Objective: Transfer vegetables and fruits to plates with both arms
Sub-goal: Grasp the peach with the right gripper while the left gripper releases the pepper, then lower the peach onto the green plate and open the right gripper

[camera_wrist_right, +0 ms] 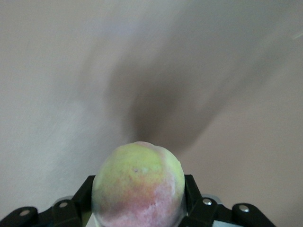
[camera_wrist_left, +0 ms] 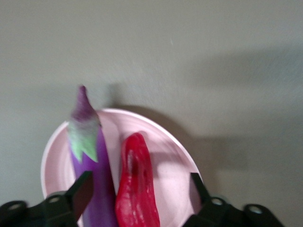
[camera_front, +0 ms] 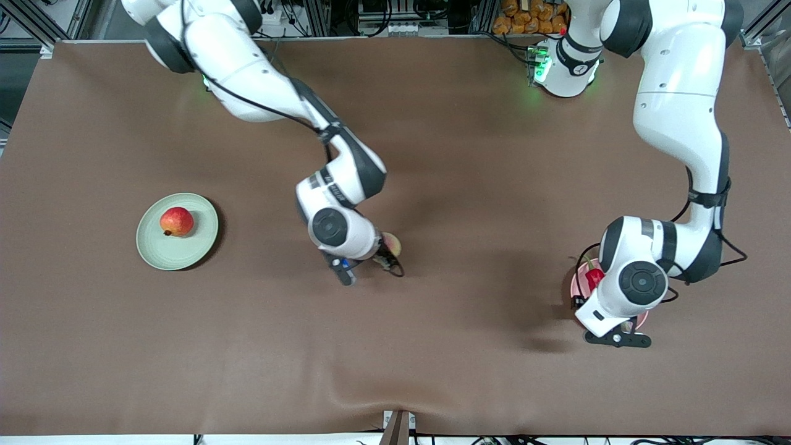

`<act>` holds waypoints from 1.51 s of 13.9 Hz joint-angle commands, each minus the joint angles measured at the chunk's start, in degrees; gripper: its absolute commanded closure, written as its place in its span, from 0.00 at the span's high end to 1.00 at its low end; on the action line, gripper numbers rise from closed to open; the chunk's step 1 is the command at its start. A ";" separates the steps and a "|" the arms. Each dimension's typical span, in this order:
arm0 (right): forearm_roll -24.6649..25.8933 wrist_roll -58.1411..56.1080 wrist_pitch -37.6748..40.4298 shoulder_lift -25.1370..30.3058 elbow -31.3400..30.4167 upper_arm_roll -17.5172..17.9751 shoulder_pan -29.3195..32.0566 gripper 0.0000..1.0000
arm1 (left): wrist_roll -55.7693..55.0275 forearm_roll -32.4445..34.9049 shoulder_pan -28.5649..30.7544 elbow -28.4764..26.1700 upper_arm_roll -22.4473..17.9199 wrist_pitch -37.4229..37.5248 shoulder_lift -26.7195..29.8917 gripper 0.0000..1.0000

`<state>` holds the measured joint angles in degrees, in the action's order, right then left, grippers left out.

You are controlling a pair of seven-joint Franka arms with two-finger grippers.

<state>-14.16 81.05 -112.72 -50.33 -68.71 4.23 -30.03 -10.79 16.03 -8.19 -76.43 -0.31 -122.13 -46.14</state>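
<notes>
- Right gripper (camera_wrist_right: 137,208): clamped on the round yellow-pink peach (camera_wrist_right: 137,187).
- Left gripper (camera_wrist_left: 139,198): spread wide over purple eggplant (camera_wrist_left: 92,179) and red chili pepper (camera_wrist_left: 137,184) on pale pink plate (camera_wrist_left: 175,165).
- Front view: arm hides most of that plate.

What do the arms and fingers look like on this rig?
Both arms: glossy white shells, dark grey joint bands, round dark caps at the wrists, thin black cables along the links. The left gripper and right gripper have angular black fingers. Bases glow green.
</notes>
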 commanded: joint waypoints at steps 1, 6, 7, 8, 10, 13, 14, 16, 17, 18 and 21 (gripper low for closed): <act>0.37 -10.94 14.32 7.15 0.07 0.87 6.19 0.00 | -1.16 -1.69 0.28 -1.26 0.31 1.19 6.74 1.00; 0.98 -40.64 25.26 18.32 -8.42 0.43 19.81 0.00 | -1.61 -5.82 0.81 -1.26 0.31 8.38 16.94 1.00; 2.11 -48.80 24.48 19.82 -12.20 0.08 23.14 0.00 | -1.61 -6.96 1.07 -1.35 0.22 11.27 19.48 1.00; 5.95 -56.80 22.39 20.01 -14.76 -0.10 25.79 0.00 | -1.61 -7.85 1.42 -1.70 0.31 14.26 22.29 1.00; 10.20 -64.67 16.33 19.84 -18.98 -0.10 30.36 0.00 | -0.82 -9.08 2.65 -2.75 0.31 21.73 27.48 1.00; 10.91 -73.72 14.10 19.57 -20.93 -1.58 34.24 0.00 | 4.17 -9.79 4.59 -10.02 0.57 24.13 36.79 1.00; 10.91 -76.80 14.10 19.57 -21.02 -2.90 34.60 0.00 | 5.41 -9.79 4.59 -12.84 0.66 24.13 39.61 1.00; 10.91 -79.72 10.53 18.70 -21.54 -4.67 35.04 0.00 | 8.83 -9.79 4.41 -18.03 0.75 26.49 45.93 1.00; 10.91 -80.86 6.76 18.00 -23.38 -4.67 35.04 0.00 | 11.03 -9.79 4.33 -18.83 0.84 28.85 48.22 1.00; 10.91 -81.40 4.20 18.08 -25.40 -4.67 34.96 0.00 | 14.01 -9.79 4.50 -18.67 1.19 31.23 48.86 1.00; 10.91 -84.38 2.34 18.08 -28.66 -4.67 35.92 0.00 | 18.87 -10.40 6.17 -16.48 3.21 36.52 49.39 1.00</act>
<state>-4.26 -1.16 -108.28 -33.41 -94.32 -1.05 4.76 5.38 7.01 -3.75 -92.70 1.46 -87.43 2.28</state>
